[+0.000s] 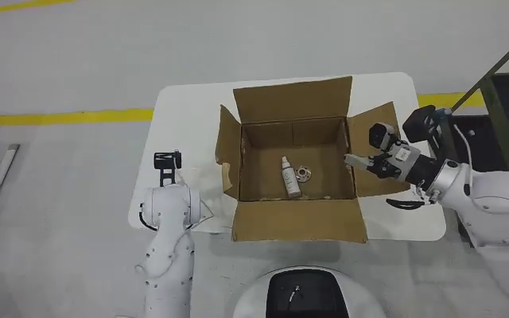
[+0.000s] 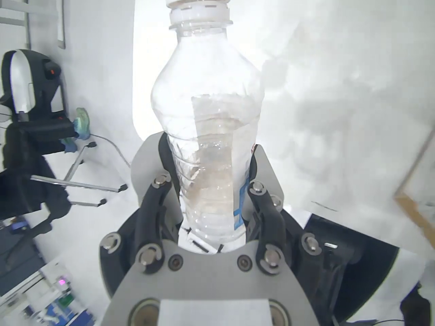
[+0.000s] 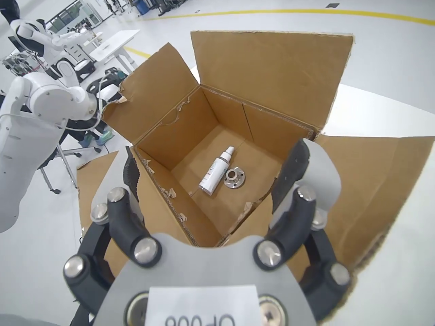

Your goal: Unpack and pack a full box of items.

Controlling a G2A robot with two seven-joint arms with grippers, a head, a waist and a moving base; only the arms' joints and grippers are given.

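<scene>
1. My left fingers (image 2: pixel 263 171) are closed on a clear plastic water bottle (image 2: pixel 207 103), one on each side of its ribbed lower body. Its white cap points away from my wrist.
2. In the top view my left fingers (image 1: pixel 167 167) hover over the white bench (image 1: pixel 183 111) at 9 o'clock from the cardboard box (image 1: pixel 294 219), apart from its torn side flap.
3. The cardboard box sits in the middle of the bench with all four flaps folded outward. The 12 o'clock flap stands up and the 3 o'clock flap lies spread out.
4. My right fingers (image 3: pixel 306 171) are spread wide with nothing between them. In the top view they (image 1: pixel 362 161) hang at the box's 3 o'clock rim, above the spread flap, aimed toward the inside.
5. On the box floor lies a white spray bottle (image 3: pixel 215 171) on its side, its nozzle toward 12 o'clock in the top view.
6. A small round metal flange (image 3: pixel 234 179) lies flat just beside the spray bottle, at its 3 o'clock in the top view. I cannot tell whether they touch.
</scene>
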